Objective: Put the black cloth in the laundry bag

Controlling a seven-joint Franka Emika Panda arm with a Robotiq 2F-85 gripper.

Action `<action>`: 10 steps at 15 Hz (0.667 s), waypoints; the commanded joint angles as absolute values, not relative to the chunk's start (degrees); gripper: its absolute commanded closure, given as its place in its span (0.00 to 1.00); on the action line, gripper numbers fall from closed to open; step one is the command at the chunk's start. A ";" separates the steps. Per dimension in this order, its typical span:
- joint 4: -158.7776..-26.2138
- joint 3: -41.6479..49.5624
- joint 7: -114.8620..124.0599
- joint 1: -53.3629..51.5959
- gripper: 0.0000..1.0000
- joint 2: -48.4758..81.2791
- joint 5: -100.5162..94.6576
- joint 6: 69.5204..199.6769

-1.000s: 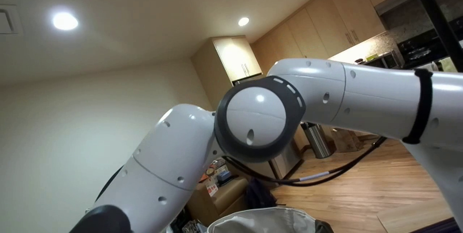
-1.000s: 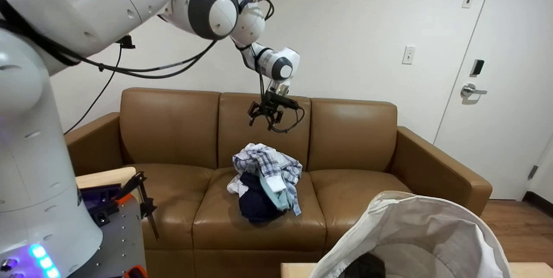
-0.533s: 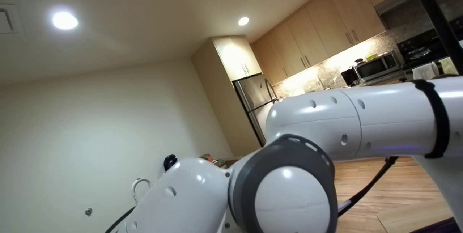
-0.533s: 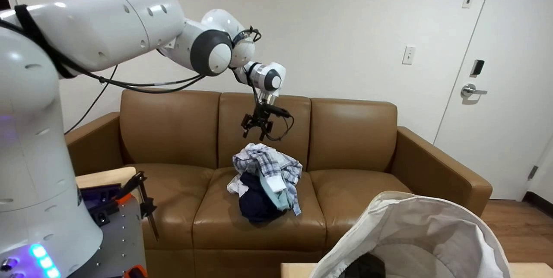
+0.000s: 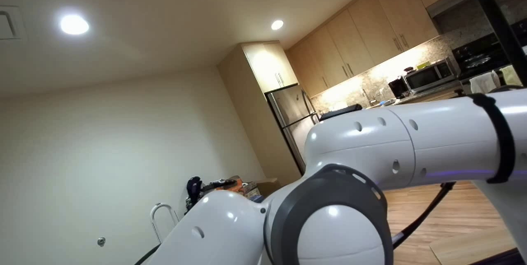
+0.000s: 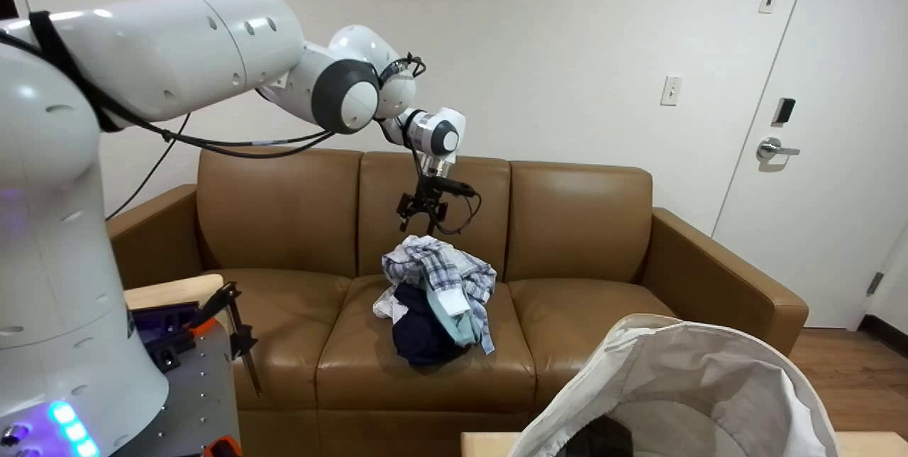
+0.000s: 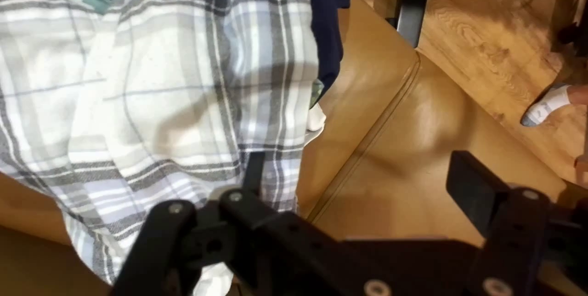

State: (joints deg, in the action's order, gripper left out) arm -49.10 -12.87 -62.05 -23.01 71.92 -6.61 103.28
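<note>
A: State the progress of the task.

B: The task is judged to be at the approach step. The hand [image 7: 356, 176] is released: it stands wide and grips nothing. It appears just above the edge of the plaid shirt [image 6: 441, 265].

A: State the location of the cloth [image 6: 422, 335].

B: The likely match lies on the couch [image 6: 589, 315], toward the front, partly under the shirt. It reads as navy, so the identification is a judgement.

A: What remains to be done?

B: If that cloth is the one meant, grasping, lifting, carrying to the bag [image 6: 713, 354] and releasing all remain. A dark patch [image 6: 601, 436] shows within the mouth of the bag; should it be the black cloth, the placing is already complete.

A: What is hard to make out?

B: The patch and the bag's base are cut off by the lower edge of the view; whether the patch is fabric cannot be told. In the wrist view, the shirt and the upper edge leave only a strip of the cloth. Contact between hand and shirt cannot be confirmed. In an exterior view, the arm [image 5: 210, 232] fills the lower portion; hand, cloth and bag do not show.
</note>
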 commanded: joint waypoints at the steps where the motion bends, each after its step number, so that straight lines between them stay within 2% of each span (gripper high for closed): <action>1: -46.12 -13.61 -68.43 -23.75 0.00 76.80 -7.65 110.21; 9: -37.61 -10.71 -74.74 -27.88 0.00 86.95 -11.10 115.97; 10: -40.84 -11.09 -74.28 -27.13 0.00 85.12 -9.38 118.41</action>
